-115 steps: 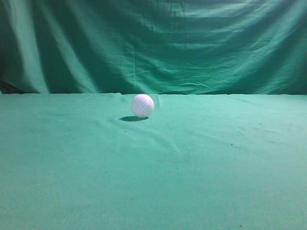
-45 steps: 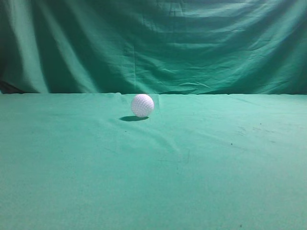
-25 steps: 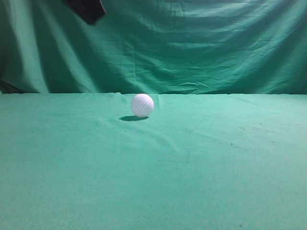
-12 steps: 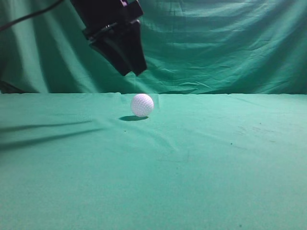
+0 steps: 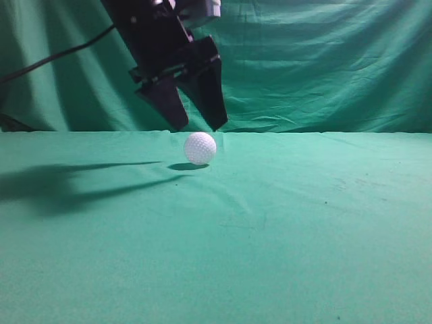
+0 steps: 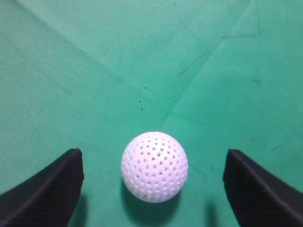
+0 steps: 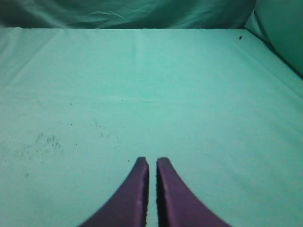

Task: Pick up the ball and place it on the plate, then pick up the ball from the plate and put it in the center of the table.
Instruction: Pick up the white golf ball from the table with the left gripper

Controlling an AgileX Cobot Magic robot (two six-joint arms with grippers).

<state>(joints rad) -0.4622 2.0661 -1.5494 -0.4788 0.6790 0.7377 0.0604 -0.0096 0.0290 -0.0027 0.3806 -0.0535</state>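
The white dimpled ball (image 5: 200, 148) rests on the green cloth table (image 5: 283, 229), left of centre and far back. My left gripper (image 5: 200, 125) hangs open just above it, one black finger on each side of the ball's top. In the left wrist view the ball (image 6: 155, 166) lies between the two wide-apart fingers (image 6: 47, 189), touching neither. My right gripper (image 7: 152, 163) is shut and empty over bare cloth; it does not show in the exterior view. No plate is in view.
A draped green backdrop curtain (image 5: 317, 67) hangs behind the table's far edge. The left arm's cable (image 5: 54, 59) runs off to the left, and the arm's shadow (image 5: 61, 182) falls on the cloth at left. Faint dark specks (image 7: 42, 142) mark the cloth.
The left arm has come in from the top left and dropped toward the ball, its open fingers now straddling the ball's top. The ball has not moved.
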